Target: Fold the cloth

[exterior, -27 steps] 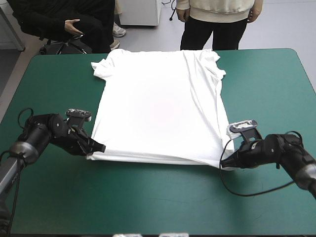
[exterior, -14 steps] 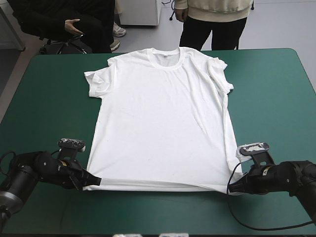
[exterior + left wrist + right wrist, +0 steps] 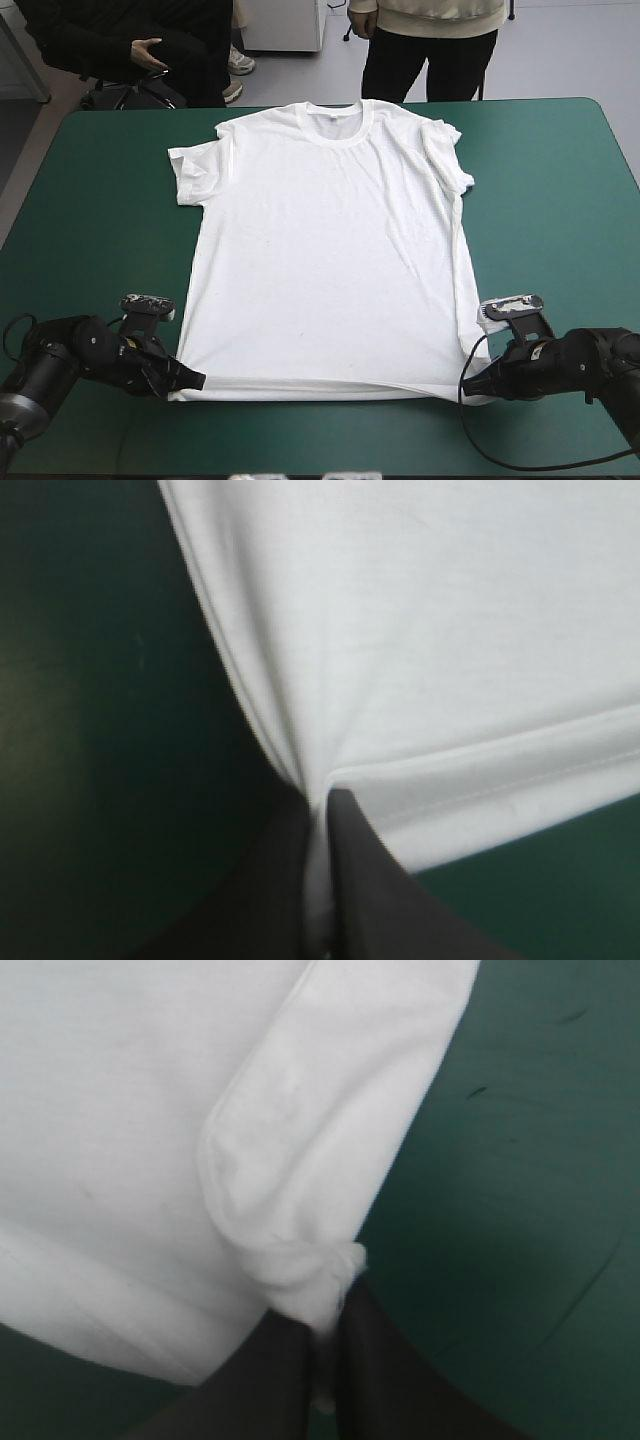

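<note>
T-shirt, white, short-sleeved, lies spread flat on teal-green table cover; collar toward far edge, hem along near edge. Long axis runs near-to-far, straight ahead of both grippers. Hem corners held: left gripper, black fin fingers, pinched on near-left corner; right gripper pinched on near-right corner, cloth bunched there. Arms equally near hem. Judgement: next move releases hem at near edge.
</note>
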Motion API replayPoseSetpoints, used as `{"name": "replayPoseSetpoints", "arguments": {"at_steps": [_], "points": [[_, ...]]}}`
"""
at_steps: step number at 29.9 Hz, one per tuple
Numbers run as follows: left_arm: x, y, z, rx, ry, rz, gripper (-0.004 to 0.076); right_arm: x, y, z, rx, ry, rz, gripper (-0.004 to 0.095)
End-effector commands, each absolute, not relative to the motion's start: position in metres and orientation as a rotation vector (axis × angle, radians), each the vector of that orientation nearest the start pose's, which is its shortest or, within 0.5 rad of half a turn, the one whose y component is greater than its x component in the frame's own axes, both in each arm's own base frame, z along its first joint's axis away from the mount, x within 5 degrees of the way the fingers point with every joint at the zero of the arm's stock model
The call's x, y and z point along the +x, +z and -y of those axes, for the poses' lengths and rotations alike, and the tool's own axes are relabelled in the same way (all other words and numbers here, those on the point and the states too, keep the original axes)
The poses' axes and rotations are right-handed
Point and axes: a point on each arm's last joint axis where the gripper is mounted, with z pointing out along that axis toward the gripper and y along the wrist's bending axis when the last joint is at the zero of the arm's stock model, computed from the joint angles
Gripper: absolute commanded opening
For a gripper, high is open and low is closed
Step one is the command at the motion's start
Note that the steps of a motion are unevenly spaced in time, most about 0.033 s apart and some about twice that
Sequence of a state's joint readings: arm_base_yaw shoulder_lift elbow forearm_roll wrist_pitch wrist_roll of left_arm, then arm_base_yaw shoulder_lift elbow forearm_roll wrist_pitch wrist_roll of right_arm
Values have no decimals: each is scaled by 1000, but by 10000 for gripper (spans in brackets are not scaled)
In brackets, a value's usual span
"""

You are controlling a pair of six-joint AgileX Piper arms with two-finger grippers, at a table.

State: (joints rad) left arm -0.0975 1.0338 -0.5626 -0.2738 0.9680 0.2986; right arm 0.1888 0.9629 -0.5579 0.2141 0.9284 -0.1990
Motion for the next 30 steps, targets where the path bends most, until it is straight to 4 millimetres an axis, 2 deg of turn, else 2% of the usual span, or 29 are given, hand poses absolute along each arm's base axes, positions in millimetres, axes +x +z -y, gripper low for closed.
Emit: {"name": "replayPoseSetpoints", "arguments": {"at_steps": [1,3,6,7,9,11,16,19,23,27,30], "points": [[149,234,37,412,-337,-2810,-8,143,243,-42,-409,263,-2727,33],[149,234,39,426,-360,-2800,47,143,243,-42,-412,262,-2724,109],[150,236,42,422,-405,-2784,192,144,246,-42,-410,264,-2711,261],[151,238,43,406,-423,-2766,270,146,249,-43,-409,263,-2698,311],[157,246,44,393,-421,-2715,371,149,258,-43,-408,262,-2668,383],[166,259,43,355,-395,-2638,434,155,272,-44,-410,250,-2615,423],[204,305,37,199,-265,-2381,440,171,314,-41,-423,157,-2435,430],[239,314,36,133,-223,-2342,440,178,333,-41,-411,129,-2324,428],[289,312,41,111,-230,-2375,440,182,348,-41,-394,127,-2244,428],[340,296,45,72,-250,-2440,440,183,351,-41,-403,114,-2216,428],[372,275,42,24,-286,-2536,440,183,351,-41,-410,113,-2222,428]]}}
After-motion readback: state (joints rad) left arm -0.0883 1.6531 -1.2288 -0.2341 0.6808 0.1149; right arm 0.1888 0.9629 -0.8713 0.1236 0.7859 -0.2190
